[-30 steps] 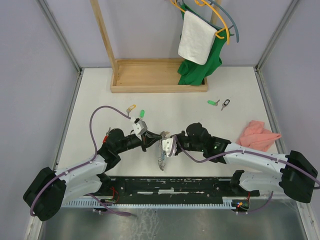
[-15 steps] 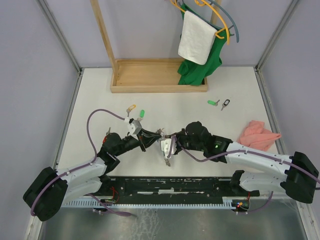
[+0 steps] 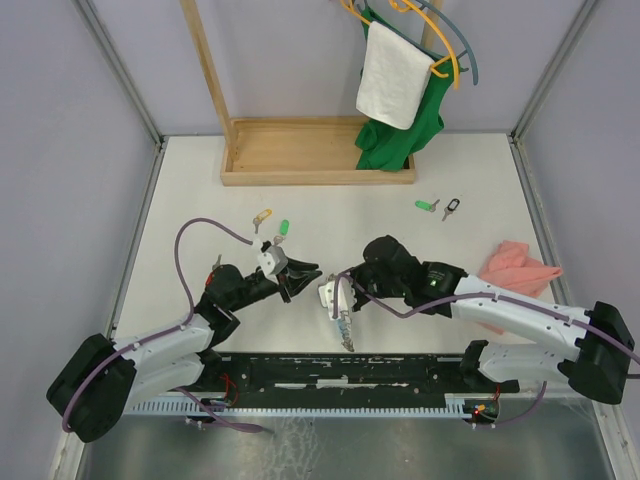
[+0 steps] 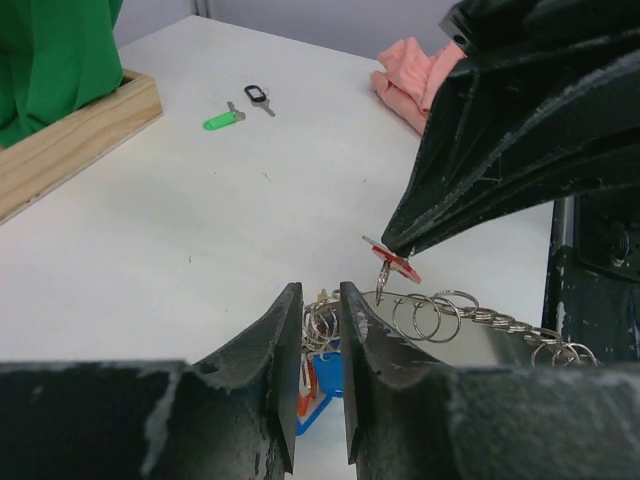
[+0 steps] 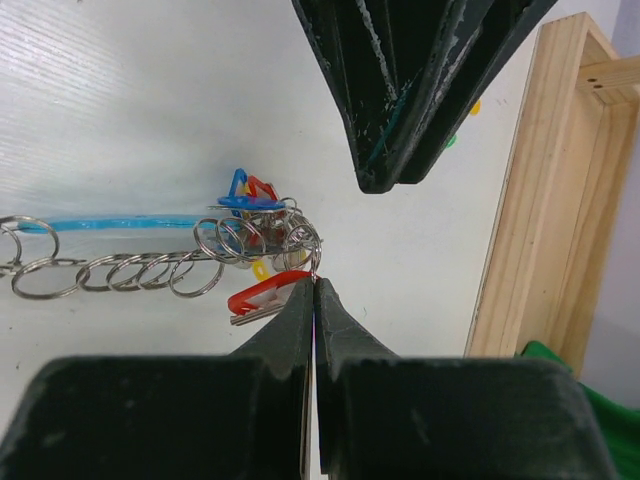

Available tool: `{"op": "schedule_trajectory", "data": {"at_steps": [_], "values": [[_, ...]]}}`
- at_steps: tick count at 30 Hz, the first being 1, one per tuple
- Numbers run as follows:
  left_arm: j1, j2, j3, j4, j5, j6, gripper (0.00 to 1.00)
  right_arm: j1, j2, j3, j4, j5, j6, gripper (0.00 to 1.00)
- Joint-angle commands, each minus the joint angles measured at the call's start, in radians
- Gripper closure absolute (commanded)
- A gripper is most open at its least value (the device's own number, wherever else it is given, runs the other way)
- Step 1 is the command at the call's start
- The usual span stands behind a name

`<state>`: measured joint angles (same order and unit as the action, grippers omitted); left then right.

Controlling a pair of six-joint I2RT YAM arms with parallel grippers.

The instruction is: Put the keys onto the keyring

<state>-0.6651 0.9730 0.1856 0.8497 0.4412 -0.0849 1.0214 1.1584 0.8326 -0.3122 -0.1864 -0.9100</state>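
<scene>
Gripping keyring (image 5: pixel 150 262), right hand (image 5: pixel 313 300) closed; left hand (image 4: pixel 320 310) slightly open, facing it.

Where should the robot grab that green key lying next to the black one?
The green key lies flat on the table, so the tool should probably come straight down. It is best pinched across the narrow sides of its plastic tag, which is chunkier than the thin silver blade. The black-tagged key sits close to the blade end, so the tag end likely leaves more room.
</scene>
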Motion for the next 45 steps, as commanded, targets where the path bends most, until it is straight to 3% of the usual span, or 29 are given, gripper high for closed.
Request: {"op": "schedule_trajectory", "data": {"at_steps": [1,6,13,31,35,39,45], "values": [[0.002,0.021,0.007,0.087,0.150,0.174,0.71,0.006,0.006,0.091,-0.062,-0.016,-0.047,0.99],[0.002,0.069,0.021,0.109,0.271,0.259,0.69,0.006,0.017,0.113,-0.094,-0.014,-0.053,0.99],[0.000,0.140,0.081,0.044,0.334,0.360,0.69,0.006,0.025,0.123,-0.100,-0.042,-0.055,0.99],[-0.001,0.238,0.181,-0.085,0.432,0.420,0.72,0.005,0.032,0.132,-0.094,-0.083,-0.056,0.99],[-0.003,0.256,0.207,-0.123,0.444,0.425,0.78,0.006,0.039,0.132,-0.094,-0.090,-0.055,0.99],[-0.001,0.255,0.217,-0.152,0.432,0.425,0.97,0.006,0.029,0.125,-0.101,-0.068,-0.048,0.99],[-0.002,0.204,0.183,-0.136,0.337,0.354,0.97,0.006,-0.079,0.027,-0.017,0.078,-0.006,0.99]]}}
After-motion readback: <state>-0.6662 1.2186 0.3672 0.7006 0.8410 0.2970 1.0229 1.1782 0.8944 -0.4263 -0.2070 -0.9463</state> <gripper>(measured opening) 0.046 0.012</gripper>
